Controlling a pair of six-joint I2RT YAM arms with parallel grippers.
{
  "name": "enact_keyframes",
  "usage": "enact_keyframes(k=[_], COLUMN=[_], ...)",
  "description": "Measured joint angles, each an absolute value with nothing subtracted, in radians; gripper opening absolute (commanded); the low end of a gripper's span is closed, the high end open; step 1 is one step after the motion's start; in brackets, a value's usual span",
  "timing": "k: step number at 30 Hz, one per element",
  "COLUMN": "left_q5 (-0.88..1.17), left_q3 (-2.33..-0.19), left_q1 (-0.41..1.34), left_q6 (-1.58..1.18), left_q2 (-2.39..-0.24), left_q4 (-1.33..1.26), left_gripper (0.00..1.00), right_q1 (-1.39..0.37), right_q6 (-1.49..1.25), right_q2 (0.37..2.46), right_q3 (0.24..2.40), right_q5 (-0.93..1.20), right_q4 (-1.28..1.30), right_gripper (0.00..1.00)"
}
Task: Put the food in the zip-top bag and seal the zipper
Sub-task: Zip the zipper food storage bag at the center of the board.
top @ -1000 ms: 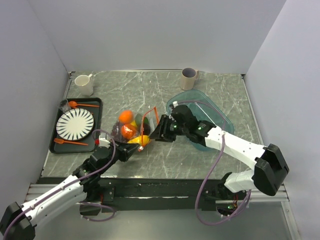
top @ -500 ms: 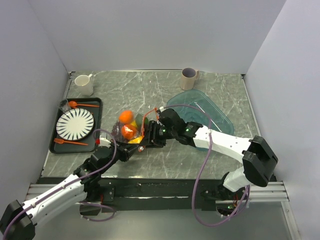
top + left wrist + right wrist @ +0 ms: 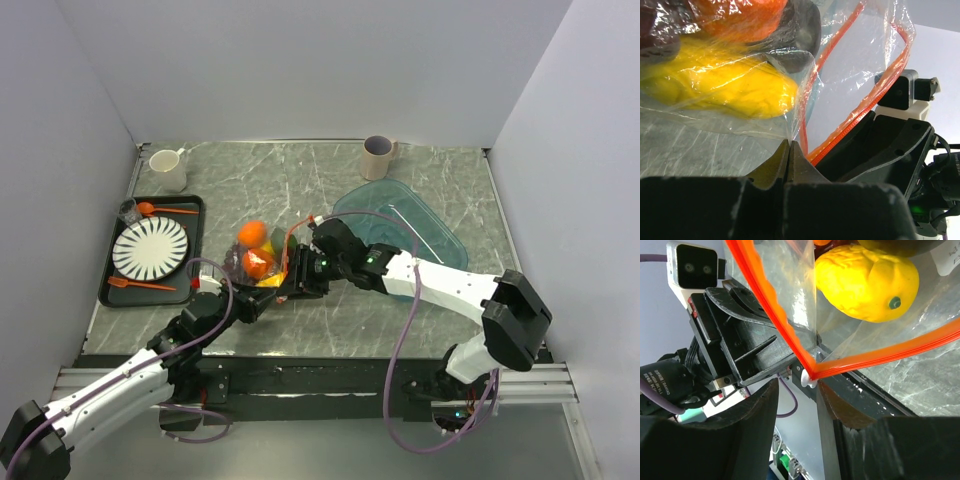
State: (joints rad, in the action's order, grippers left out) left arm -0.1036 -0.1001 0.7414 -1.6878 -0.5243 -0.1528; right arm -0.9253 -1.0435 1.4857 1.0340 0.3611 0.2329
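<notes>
A grey marbled table [image 3: 300,185] carries a black tray [image 3: 198,245] at its left edge, and on the tray lie a round plate [image 3: 150,248] with black and white stripes, an orange spoon [image 3: 160,210] behind it, an orange fork [image 3: 140,284] in front and a small clear cup [image 3: 127,209] at the back left corner. A white mug [image 3: 168,169] stands just behind the tray. A greyish mug [image 3: 378,157] stands at the back, with a translucent teal bowl [image 3: 445,235] nearer on the right.

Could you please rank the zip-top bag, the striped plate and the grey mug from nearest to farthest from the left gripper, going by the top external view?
1. Zip-top bag: right at the left gripper, which pinches its edge.
2. Striped plate: on the black tray, off to the left.
3. Grey mug: far back, right of centre.
</notes>
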Motion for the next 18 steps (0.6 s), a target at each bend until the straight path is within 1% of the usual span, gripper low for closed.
enact_keyframes(k=[5, 7, 8, 10, 12, 13, 16, 18], left_q5=[-0.106, -0.11, -0.11, -0.11, -0.11, -0.11, -0.11, -0.11], left_q3=[-0.1, -0.1, -0.1, -0.1, -0.1, -0.1, -0.1, -0.1], left_q1=[0.741, 0.741, 0.741, 0.741, 0.741, 0.741, 0.741, 0.741], left_q6=[-1.688, -1.688, -1.688, -1.688, -1.688, -1.688, -1.688, -1.688], left_q2=[-0.508, -0.505, -0.503, -0.501, -0.501, -0.501, -0.501, -0.501], left_q4=[-0.151, -0.151, -0.151, -0.149, -0.149, -0.149, -0.149, -0.149], left_gripper=[0.01, 0.01, 0.01, 0.01, 0.01, 0.01, 0.01, 0.01], right_q1=[-0.927, -0.928, -0.928, -0.929, -0.93, -0.93, -0.932, -0.932], right_q6=[-1.056, -1.058, -1.058, -1.059, -1.059, -1.06, -1.061, -1.063], right_q2=[1.493, 1.495, 1.497, 1.502, 1.512, 1.516, 1.525, 1.527], right_q3=[1.034, 1.034, 1.034, 1.034, 1.034, 1.034, 1.034, 1.034], right_q5=[0.361, 0.361, 0.361, 0.363, 0.366, 0.367, 0.369, 0.371], right_q4=[0.232, 0.232, 0.232, 0.231, 0.228, 0.228, 0.228, 0.226], right_gripper=[0.43, 0.42, 0.4, 0.32, 0.28, 0.22, 0.17, 0.16])
